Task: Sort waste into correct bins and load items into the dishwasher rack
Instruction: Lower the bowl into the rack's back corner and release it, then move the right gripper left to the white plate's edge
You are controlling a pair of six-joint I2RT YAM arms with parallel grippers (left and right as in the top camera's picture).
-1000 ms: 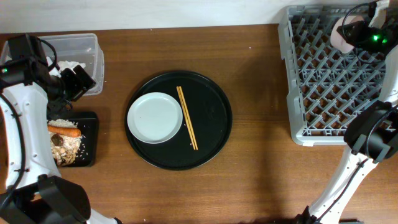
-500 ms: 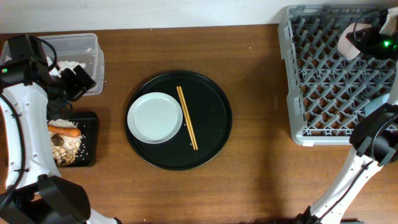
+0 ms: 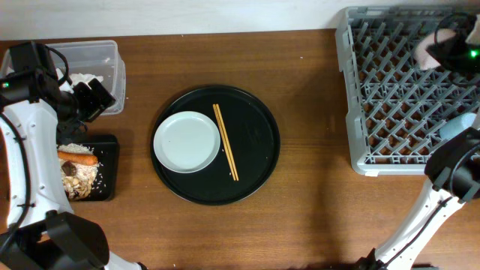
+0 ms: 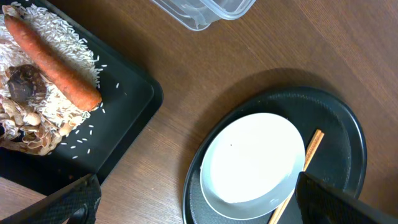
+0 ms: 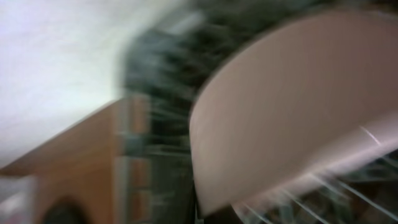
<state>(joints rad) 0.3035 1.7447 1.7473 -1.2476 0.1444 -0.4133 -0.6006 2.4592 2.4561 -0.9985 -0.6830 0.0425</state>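
Dishwasher rack (image 3: 390, 97) lay under the right gripper (image 3: 448, 51), its closure impossible to tell; left gripper (image 4: 205, 202) was spread wide.

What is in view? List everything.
clear rectangular plastic box: one, transparent, far left
crumpled white tissue: some, white, in that box
flat rectangular tray: one, black, beside the box
rice-like scraps: heap, pale, on that tray
carrot: one, orange, on the rice
small lump: one, dark brown, beside the carrot
large round tray: one, black, centre
round dish: one, grey-white, on the round tray
thin wooden chopsticks: pair, brown, beside the dish
square plastic lattice rack: one, grey, right
rounded object: one, pinkish, over the rack, blurred
left fingers: two, black, open, near the box
right fingers: unclear, dark, by the pinkish object
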